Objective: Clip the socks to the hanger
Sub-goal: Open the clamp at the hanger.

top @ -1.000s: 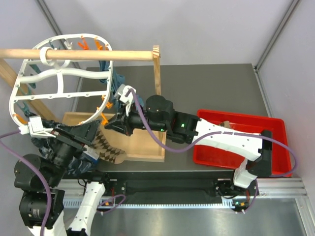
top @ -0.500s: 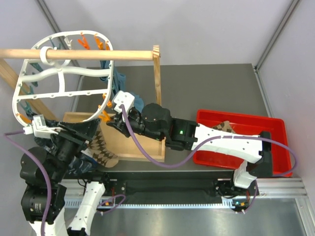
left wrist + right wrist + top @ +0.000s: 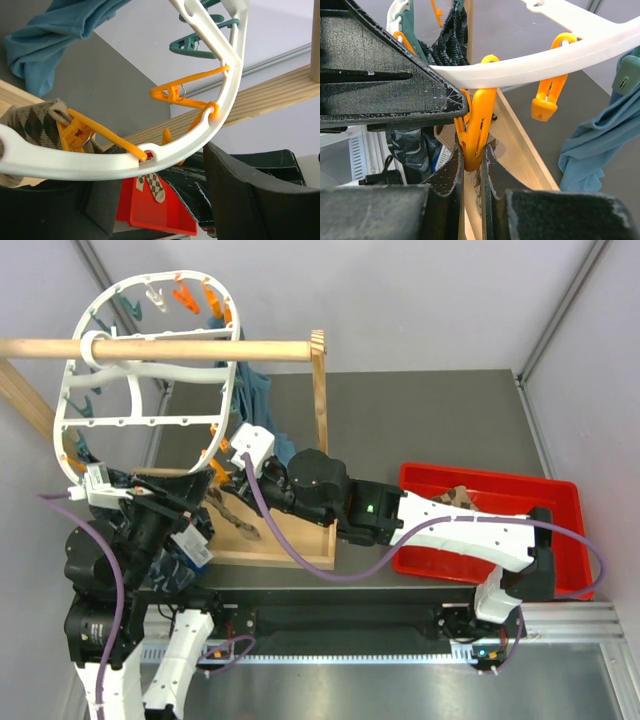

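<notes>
Right tool [image 3: 470, 161] pinching orange peg [image 3: 479, 120] on hanger [image 3: 580, 47], left tool [image 3: 150, 197] spread, sock [image 3: 34, 122] by rim

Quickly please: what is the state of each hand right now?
Left hand: open.
Right hand: closed on an orange peg of the hanger.

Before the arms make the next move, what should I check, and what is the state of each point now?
1. Sock cuff inside a peg: ok.
2. That peg bites firmly: cannot tell.
3. Left gripper jaws open: ok.
4. Right gripper free to leave: not ok, jaws shut on orange peg.
5. Hanger ring on wooden rod: ok.
6. Second sock in red bin: ok.
</notes>
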